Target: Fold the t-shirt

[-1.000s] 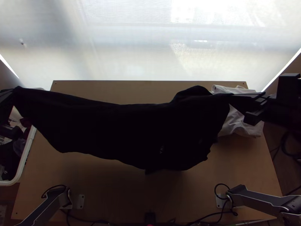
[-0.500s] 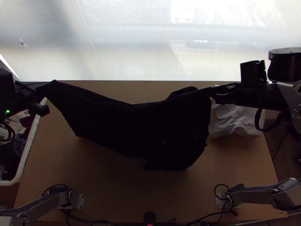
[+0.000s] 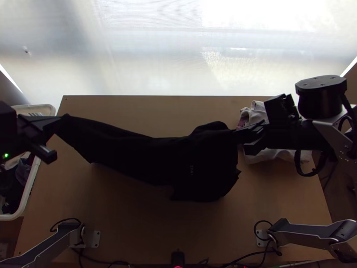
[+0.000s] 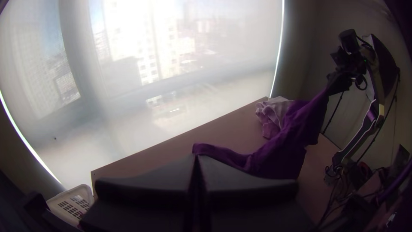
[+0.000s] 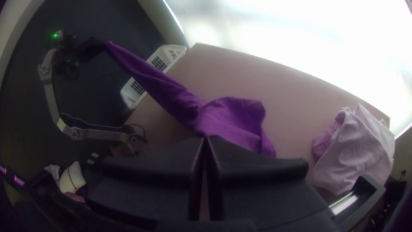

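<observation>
Ok so the left tool (image 3: 60, 119) has one end of the t-shirt (image 3: 178, 156) pinched near the tabletop's (image 3: 134, 107) far left corner, right tool (image 3: 241, 133) pinching it too, cloth sagging between.

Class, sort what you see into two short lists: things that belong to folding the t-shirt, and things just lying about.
Belongs to the job:
- dark t-shirt, stretched between the grippers
- left gripper
- right gripper
- table

Lying about:
- pale crumpled cloth
- white basket, beside the table
</observation>
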You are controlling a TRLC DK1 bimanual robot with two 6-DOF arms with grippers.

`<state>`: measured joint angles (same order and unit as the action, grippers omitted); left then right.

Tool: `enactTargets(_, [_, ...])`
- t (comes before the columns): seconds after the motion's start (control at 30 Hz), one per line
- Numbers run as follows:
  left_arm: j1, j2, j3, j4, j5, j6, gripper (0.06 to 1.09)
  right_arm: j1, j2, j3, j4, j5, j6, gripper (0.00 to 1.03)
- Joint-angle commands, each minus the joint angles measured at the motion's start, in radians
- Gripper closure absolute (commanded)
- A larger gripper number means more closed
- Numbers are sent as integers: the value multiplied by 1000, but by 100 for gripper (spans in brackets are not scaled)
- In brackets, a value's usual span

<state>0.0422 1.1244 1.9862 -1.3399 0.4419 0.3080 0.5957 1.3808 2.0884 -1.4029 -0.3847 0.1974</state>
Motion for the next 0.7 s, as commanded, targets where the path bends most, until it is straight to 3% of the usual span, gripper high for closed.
enactTargets(0.0, [-18, -86, -1, -62, -8, 20, 105, 47, -72, -42, -19, -2, -3, 100])
enactTargets(0.43, [-24, -222, -1, -67, -22, 37, 105, 21, -262, -56, -30, -13, -1, 100])
enactTargets(0.67, [-24, -307, -47, -73, -132, 54, 105, -82, -361, -73, -33, -5, 0, 100])
